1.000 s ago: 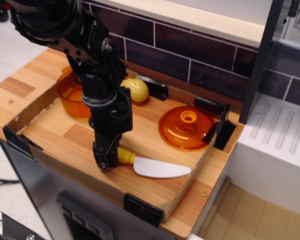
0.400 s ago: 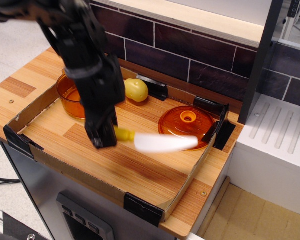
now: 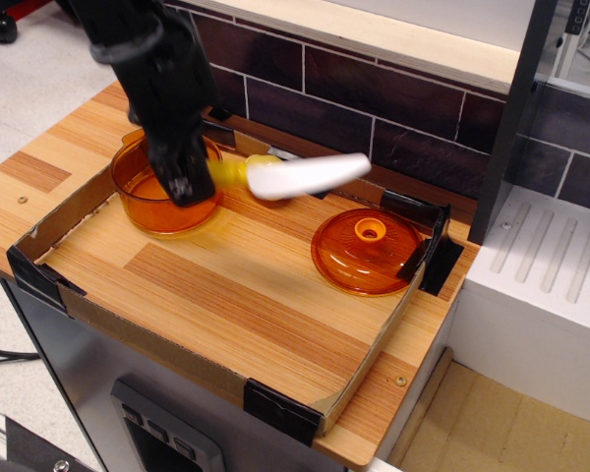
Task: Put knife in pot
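While the black robot arm reaches down from the upper left, its black gripper hangs over the round transparent orange plastic pot, which sits near the back left corner of the wooden tabletop, inside the low cardboard border. The arm covers the pot's right side and back rim, so only its front and left wall show clearly. The fingertips are dark against the dark arm and hard to separate, but they are clamped on the yellow handle of the toy plastic knife. Most of that handle is hidden by the gripper; only a short yellow stretch shows beside it. The broad white curved blade sticks out to the right, roughly level, in the air above the tabletop and a little blurred. Something yellow behind the handle cannot be made out. Further right, near the right edge, the flat domed orange lid with a knob lies on the wood, well apart from the pot.
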